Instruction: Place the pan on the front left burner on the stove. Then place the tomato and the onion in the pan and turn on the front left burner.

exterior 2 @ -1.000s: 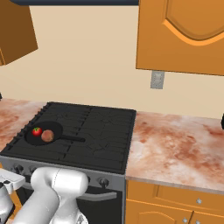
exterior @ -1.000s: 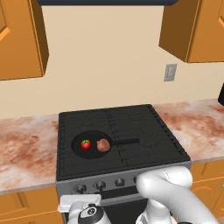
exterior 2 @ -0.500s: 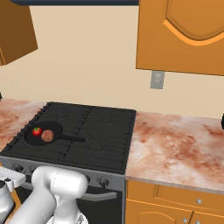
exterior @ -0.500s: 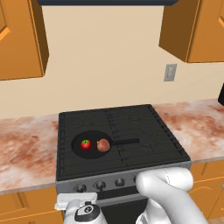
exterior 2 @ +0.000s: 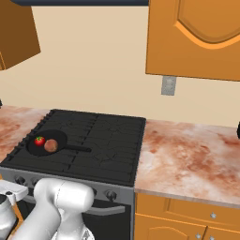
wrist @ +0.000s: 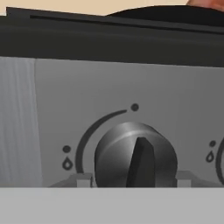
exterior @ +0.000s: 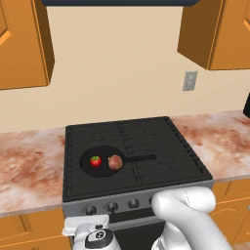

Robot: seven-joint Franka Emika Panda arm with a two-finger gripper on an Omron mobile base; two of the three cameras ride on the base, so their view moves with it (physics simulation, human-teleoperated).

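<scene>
hand view: knob [wrist: 135,159] of the stove front panel [wrist: 105,83], dead ahead of the gripper and close; its raised rib runs near upright with a slight lean, the arc marking curling over its left side up to a dot above. two small grey fingertips [wrist: 84,180] show low to either side of the knob, left and right of it, apart from each other; whether they touch the knob cannot be told, so the gripper's state cannot be told with certainty, though the jaws stand spread wide enough to straddle it. a second knob's edge [wrist: 220,159] lies to the right, near but apart; bare panel lies to the left, so there is room that side for a twist. left base view: gripper [exterior: 85,228] low at the stove's front edge, below the leftmost knobs. pan [exterior: 101,162] sits above and beyond it on the front left burner [exterior: 97,168], handle pointing to the right along the stove [exterior: 136,146]; tomato [exterior: 95,160] and onion [exterior: 115,162] lie inside, just beside each other, tomato on the left. right base view: pan [exterior 2: 47,143], tomato [exterior 2: 40,140], onion [exterior 2: 51,146] likewise. judgement: placing is done; turning this knob is what remains, and it calls for a rotation about the axis straight ahead.
</scene>
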